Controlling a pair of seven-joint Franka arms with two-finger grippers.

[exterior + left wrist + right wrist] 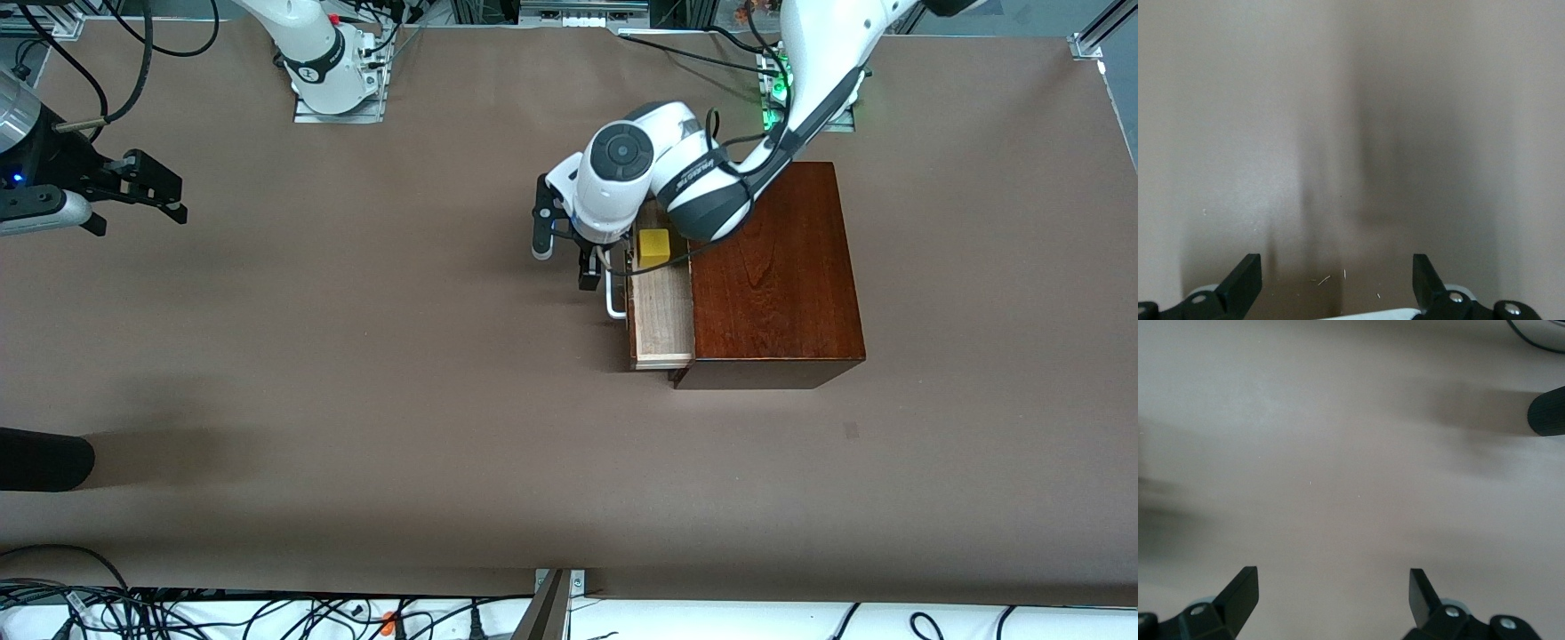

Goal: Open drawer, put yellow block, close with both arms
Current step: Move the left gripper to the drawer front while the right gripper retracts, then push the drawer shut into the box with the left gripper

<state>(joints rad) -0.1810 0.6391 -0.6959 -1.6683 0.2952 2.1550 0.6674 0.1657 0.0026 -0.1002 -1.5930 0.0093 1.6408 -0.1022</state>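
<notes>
Right gripper [142, 197], black, two fingers, on a white jointed arm: hangs over bare brown counter [356, 373] at the right arm's end, well apart from the box; fingers [1238, 593] released, spread wide, nothing between them. This arm waits.

Left gripper [582, 258], black, two fingers, on the white arm with dark grey joint bands: pointed down at the counter just beside the drawer's white U-shaped bar handle [613, 298], on the side toward the right arm's end. Fingers [1245, 280] released, wide apart, only counter surface between them.

Drawer [662, 311], pale unfinished-wood tray: pulled part-way out of the box toward the right arm's end; its long axis runs nearer-to-farther from the front camera, along the box's face.

Small bright yellow cube [654, 246], plain faces: lying in the drawer tray, at its end farther from the front camera, close beside the left gripper's fingers, not touched by them.

Dark reddish-brown polished wooden box [773, 276]: standing on the counter, partly under the left arm's wrist.
</notes>
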